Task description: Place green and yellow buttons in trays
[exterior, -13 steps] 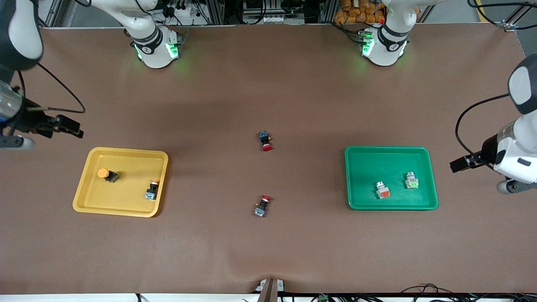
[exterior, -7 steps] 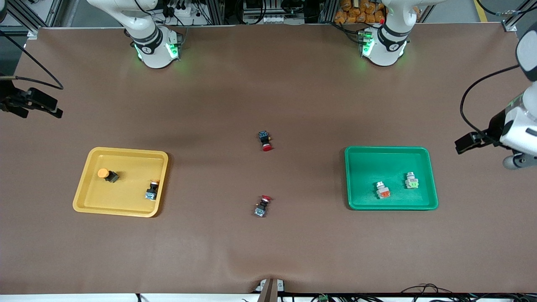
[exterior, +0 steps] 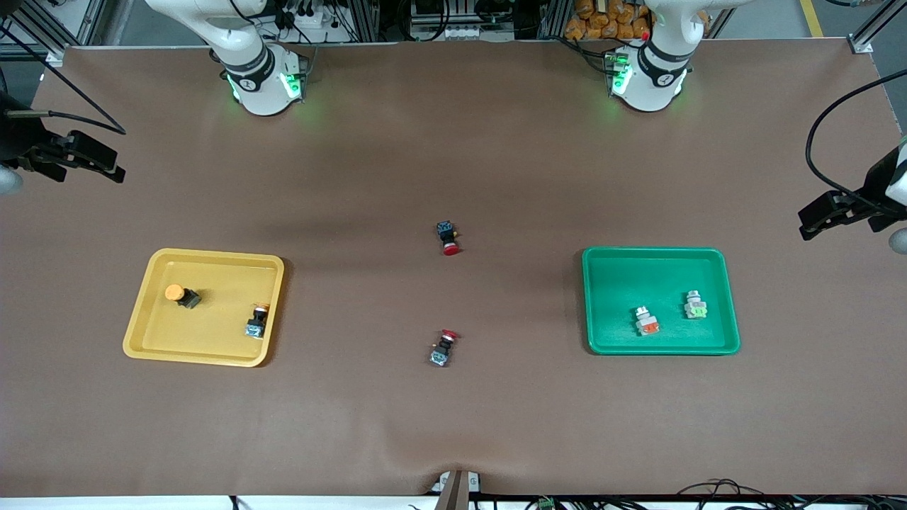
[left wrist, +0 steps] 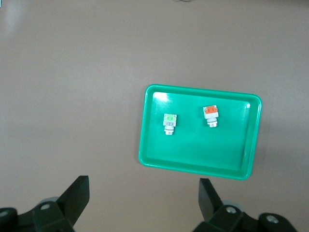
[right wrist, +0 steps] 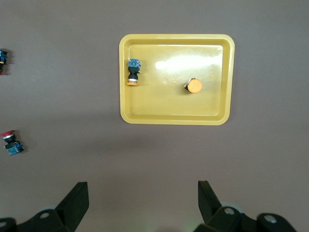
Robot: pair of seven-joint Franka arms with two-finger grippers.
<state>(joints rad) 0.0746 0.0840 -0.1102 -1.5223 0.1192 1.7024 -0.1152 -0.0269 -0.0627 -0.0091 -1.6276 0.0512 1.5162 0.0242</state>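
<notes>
Sorting looks only partly done: two yellow-capped buttons (exterior: 183, 295) lie in the yellow tray (exterior: 152, 273), two white-grey square buttons (exterior: 646, 321) in the green tray (exterior: 602, 265). Left claw (left wrist: 144, 200) and right claw (right wrist: 143, 199) hover wide open, empty, over bare table (exterior: 453, 425) at their own ends.

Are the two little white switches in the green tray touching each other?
Apart. The left wrist view shows bare green tray floor between the green-faced switch and the orange-faced switch; the front view shows the same gap.

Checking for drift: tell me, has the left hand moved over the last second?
Yes. The left hand rose in the front view, away from the green tray.
</notes>
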